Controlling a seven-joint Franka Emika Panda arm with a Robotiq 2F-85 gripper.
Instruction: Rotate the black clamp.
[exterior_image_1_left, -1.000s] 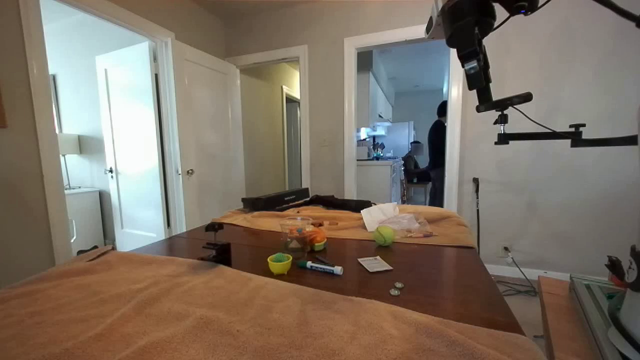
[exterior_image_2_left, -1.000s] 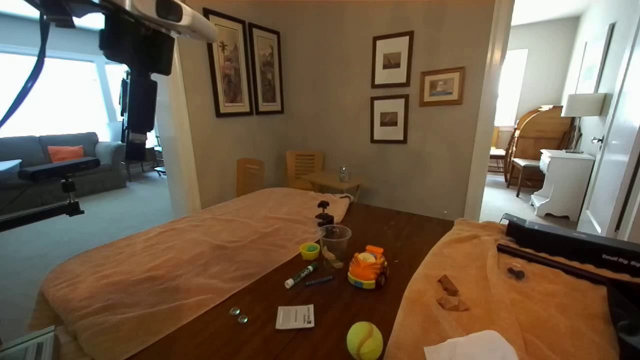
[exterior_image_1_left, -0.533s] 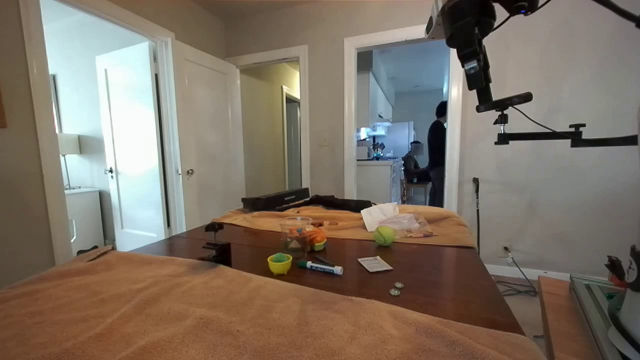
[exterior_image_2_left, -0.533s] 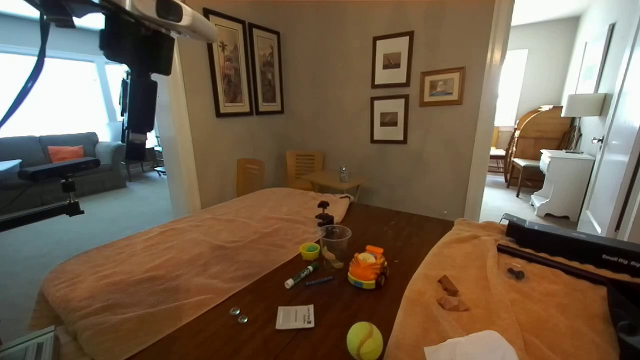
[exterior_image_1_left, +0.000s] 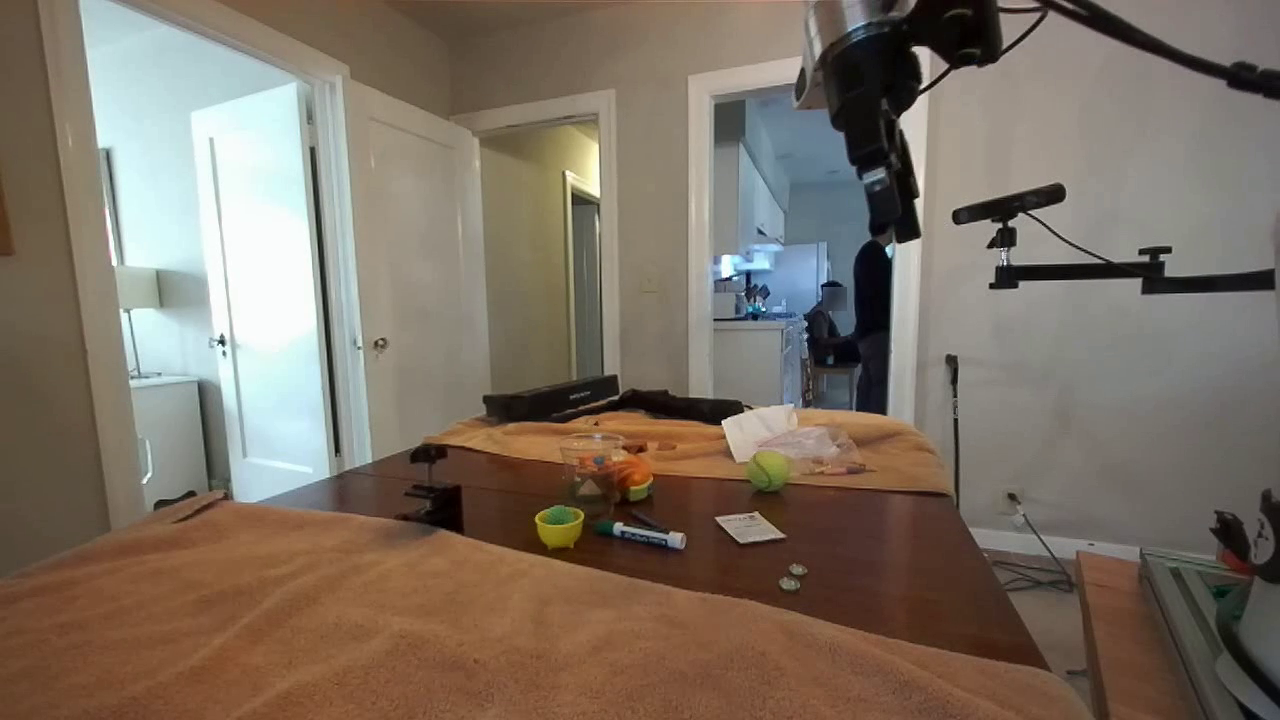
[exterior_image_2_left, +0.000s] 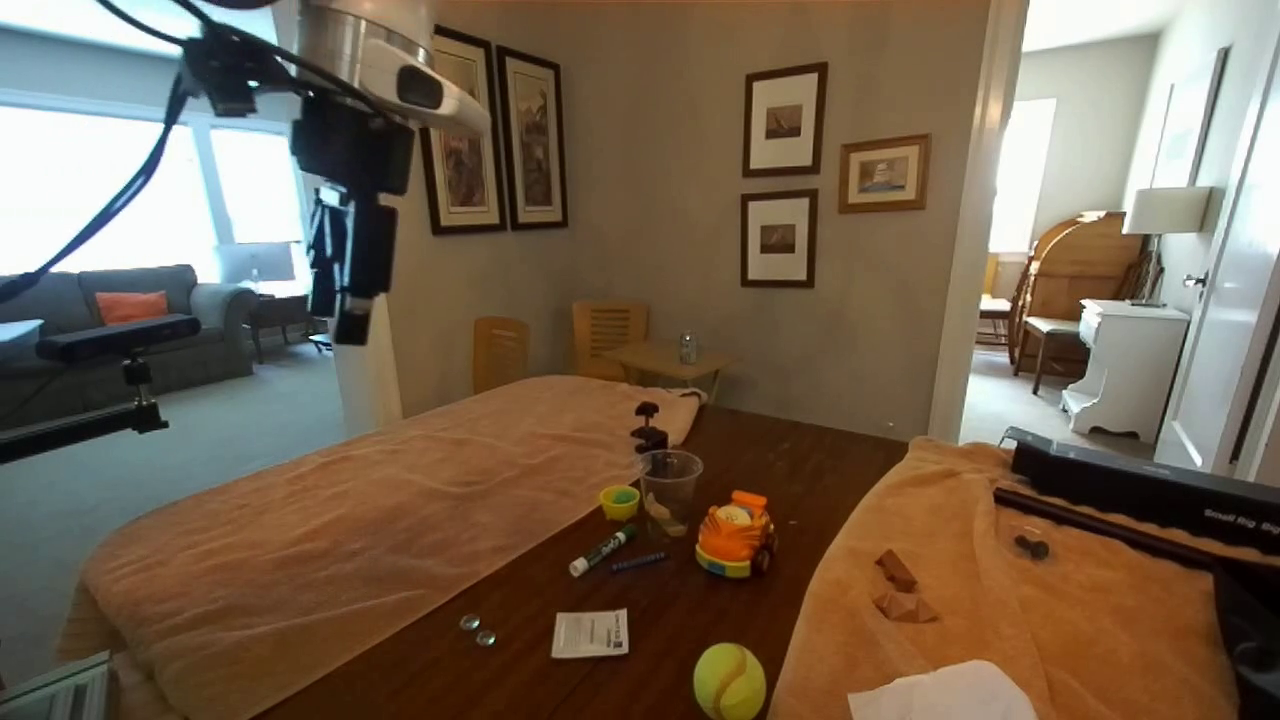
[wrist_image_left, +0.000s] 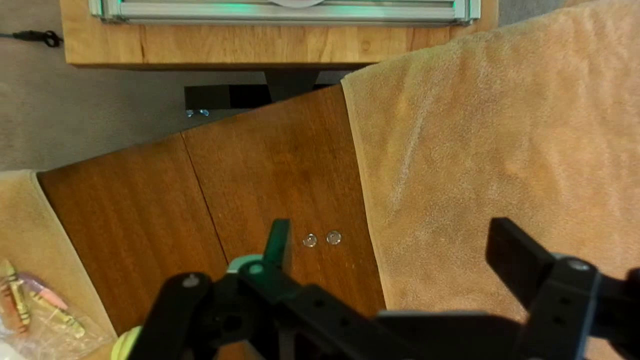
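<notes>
None of the rotation is judged to be done: the black clamp is seen untouched near the far edge of the tabletop in an exterior view, by the border of an orange towel. The fingers are spread, nothing gripped — raised high and well apart from the clamp. Approach, grasp and turn are all left to be made.
</notes>
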